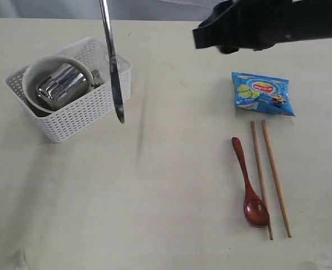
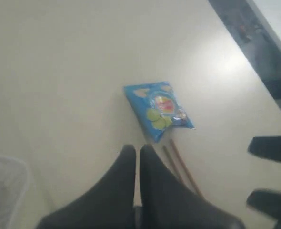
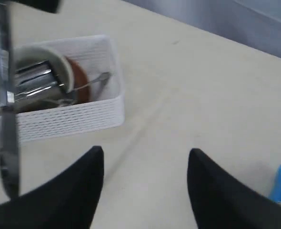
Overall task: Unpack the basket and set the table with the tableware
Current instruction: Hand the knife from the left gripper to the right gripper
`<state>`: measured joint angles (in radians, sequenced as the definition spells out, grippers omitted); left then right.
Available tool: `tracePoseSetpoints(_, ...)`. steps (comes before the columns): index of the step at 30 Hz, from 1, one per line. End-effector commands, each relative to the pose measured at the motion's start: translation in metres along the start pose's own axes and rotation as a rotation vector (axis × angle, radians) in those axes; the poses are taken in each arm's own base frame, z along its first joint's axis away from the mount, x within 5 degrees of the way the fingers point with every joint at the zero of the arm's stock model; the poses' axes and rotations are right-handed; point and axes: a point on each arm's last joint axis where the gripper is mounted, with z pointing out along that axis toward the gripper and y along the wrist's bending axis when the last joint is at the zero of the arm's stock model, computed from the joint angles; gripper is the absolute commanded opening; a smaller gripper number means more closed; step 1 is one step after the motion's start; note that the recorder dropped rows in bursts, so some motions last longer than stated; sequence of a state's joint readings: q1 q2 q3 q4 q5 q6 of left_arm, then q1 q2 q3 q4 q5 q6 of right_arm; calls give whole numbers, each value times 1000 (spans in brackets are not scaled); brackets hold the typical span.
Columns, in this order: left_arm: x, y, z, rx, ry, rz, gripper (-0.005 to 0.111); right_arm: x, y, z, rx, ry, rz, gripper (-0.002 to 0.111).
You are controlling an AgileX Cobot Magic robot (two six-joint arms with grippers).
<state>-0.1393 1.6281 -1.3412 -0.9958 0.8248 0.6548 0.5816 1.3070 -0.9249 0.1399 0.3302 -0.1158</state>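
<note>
A steel knife (image 1: 115, 79) hangs blade down just right of the white basket (image 1: 81, 121), above the table (image 1: 166, 185). My left gripper (image 2: 137, 150) is shut; the right wrist view shows the knife (image 3: 6, 119) hanging from its dark tip. The basket holds a cream bowl (image 1: 42, 64) with a shiny steel cup (image 1: 59, 87) in it. Beside them lie a red-brown plate (image 3: 78, 81) and a fork (image 3: 100, 78). A wooden spoon (image 1: 250, 185) and two chopsticks (image 1: 273, 180) lie on the table at right. My right gripper (image 3: 145, 155) is open and empty over bare table.
A blue snack packet (image 1: 263, 93) lies above the chopsticks' far ends. The right arm's dark body (image 1: 267, 25) reaches across the top right. The table's far edge (image 2: 255, 52) runs well behind the packet.
</note>
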Motion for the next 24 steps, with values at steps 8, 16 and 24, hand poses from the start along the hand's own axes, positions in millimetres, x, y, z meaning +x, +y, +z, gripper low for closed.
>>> tracePoseSetpoints(8, 21, -9, 8, 247, -55, -21, 0, 12, 57, 3, -164, -148, -29, 57)
tracePoseSetpoints(16, 25, -15, 8, 326, -40, -3, 0, 10, 59, 4, -169, -172, 17, 57)
tracePoseSetpoints(24, 24, -20, 6, 383, -64, 36, 0, 15, 65, 23, -175, -163, 79, 57)
